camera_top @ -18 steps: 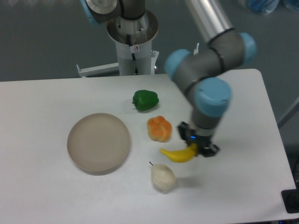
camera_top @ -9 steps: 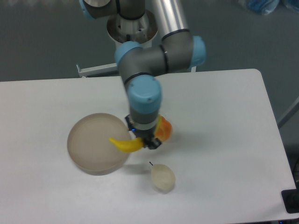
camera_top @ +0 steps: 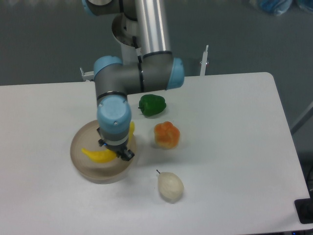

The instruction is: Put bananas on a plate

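Observation:
The yellow banana [camera_top: 99,155] hangs over the middle of the round beige plate [camera_top: 80,159] at the left of the table. My gripper [camera_top: 116,152] is shut on the banana's middle and holds it over the plate; I cannot tell whether the banana touches the plate. The arm's wrist covers the plate's right part and the fingers.
A green pepper [camera_top: 152,105] lies behind the plate to the right. An orange fruit [camera_top: 167,135] sits right of the plate. A pale cream pear-like fruit [camera_top: 170,186] lies near the front. The robot base [camera_top: 132,44] stands at the table's back edge.
My gripper carried the banana left, from beside the orange fruit and the pale fruit, past the plate's right rim, to above the plate's middle.

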